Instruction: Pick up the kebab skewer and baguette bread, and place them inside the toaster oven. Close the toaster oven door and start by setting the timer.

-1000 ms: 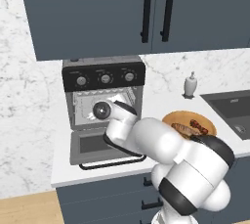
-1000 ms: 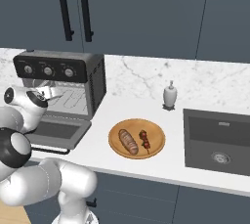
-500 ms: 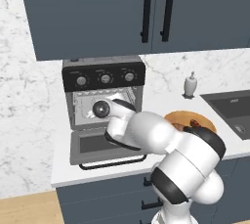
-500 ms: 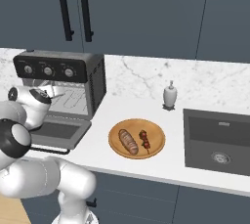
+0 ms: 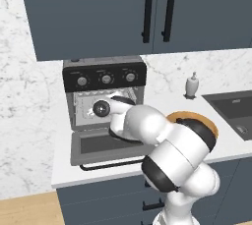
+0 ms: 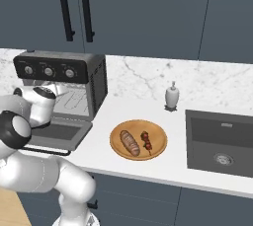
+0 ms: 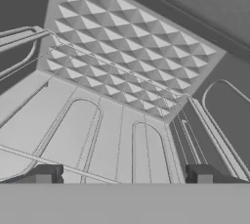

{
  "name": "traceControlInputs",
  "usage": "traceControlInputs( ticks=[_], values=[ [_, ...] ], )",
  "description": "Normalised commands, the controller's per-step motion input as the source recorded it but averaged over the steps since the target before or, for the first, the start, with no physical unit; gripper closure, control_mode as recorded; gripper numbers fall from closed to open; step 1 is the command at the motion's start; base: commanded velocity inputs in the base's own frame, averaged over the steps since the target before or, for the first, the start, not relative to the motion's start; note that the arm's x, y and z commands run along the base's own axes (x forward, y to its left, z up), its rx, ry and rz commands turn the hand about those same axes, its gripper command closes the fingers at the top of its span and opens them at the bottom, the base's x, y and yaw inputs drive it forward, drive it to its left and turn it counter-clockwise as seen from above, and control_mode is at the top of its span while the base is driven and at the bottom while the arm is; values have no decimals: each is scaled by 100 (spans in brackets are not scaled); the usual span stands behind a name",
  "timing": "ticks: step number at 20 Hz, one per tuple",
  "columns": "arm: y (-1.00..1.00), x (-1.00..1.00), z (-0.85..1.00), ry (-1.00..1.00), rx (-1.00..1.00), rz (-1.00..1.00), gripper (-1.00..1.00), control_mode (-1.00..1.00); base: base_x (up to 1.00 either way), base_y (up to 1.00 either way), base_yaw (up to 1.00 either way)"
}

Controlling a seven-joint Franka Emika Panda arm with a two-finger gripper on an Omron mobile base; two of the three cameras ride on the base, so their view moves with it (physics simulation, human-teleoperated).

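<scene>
Left base view: behind the arm, left side, looking forward and down at the toaster oven (image 5: 104, 106) straight ahead; right base view: right side, same counter, oven (image 6: 64, 89) at far left; both share the oven; hand view: very close, facing into its cavity (image 7: 122, 76).
</scene>
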Motion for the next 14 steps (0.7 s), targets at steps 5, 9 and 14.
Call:
traceControlInputs(
  ticks=[5,9,14],
  values=[
    [0,1,-13,0,0,0,-100,-100,0,0,0],
    [0,12,-4,0,0,0,-100,-100,0,0,0],
    [0,12,-10,0,0,0,-100,-100,0,0,0]
  ],
)
